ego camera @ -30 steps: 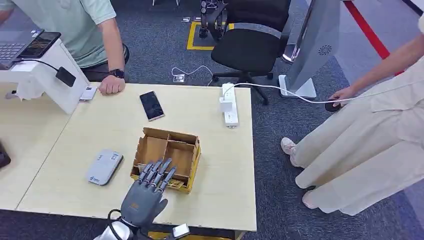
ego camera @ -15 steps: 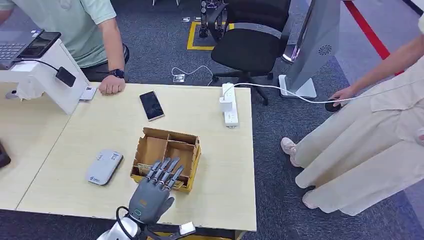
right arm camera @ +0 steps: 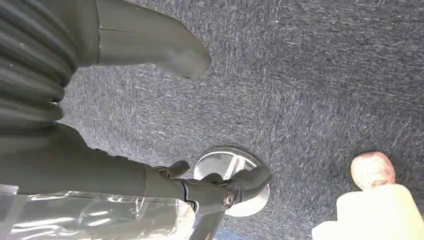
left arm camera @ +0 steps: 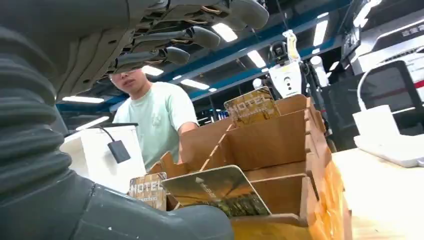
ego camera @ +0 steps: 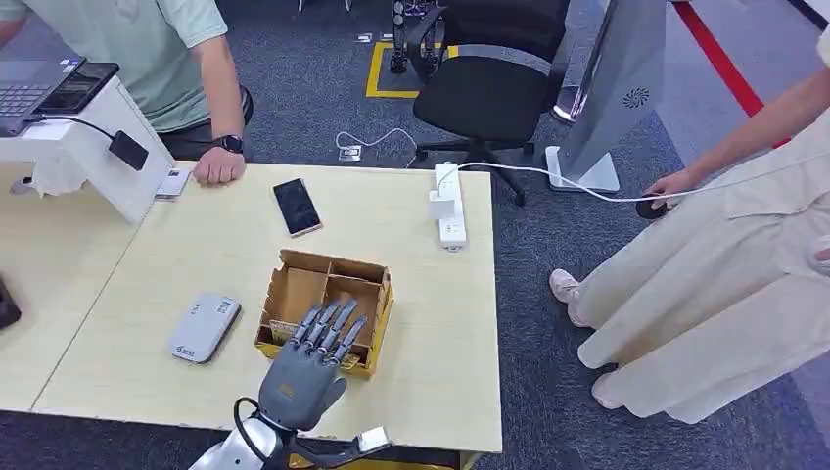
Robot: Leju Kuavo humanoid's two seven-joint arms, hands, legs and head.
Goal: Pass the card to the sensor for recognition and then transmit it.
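Note:
A cardboard box (ego camera: 377, 287) with dividers stands on the pale table (ego camera: 176, 245). Hotel cards lean in its near compartments; one card (left arm camera: 215, 190) lies tilted just in front of my left hand (left arm camera: 150, 45), another card (left arm camera: 251, 105) stands further back in the cardboard box (left arm camera: 280, 140). My left hand (ego camera: 305, 364) hovers over the box's near edge with fingers spread and nothing in it. The grey sensor (ego camera: 206, 326) lies on the table left of the box. My right hand (right arm camera: 150, 45) hangs over the carpet, holding nothing, its fingers apart.
A phone (ego camera: 297, 207) and a white power strip (ego camera: 449, 207) lie at the table's far side. A seated person's arm (ego camera: 219, 117) rests on the far left edge. Another person (ego camera: 724, 264) stands at the right. An office chair (ego camera: 489, 88) is behind the table.
My left hand has moved forward and a little right, further over the box's near compartments. Nothing on the table has shifted.

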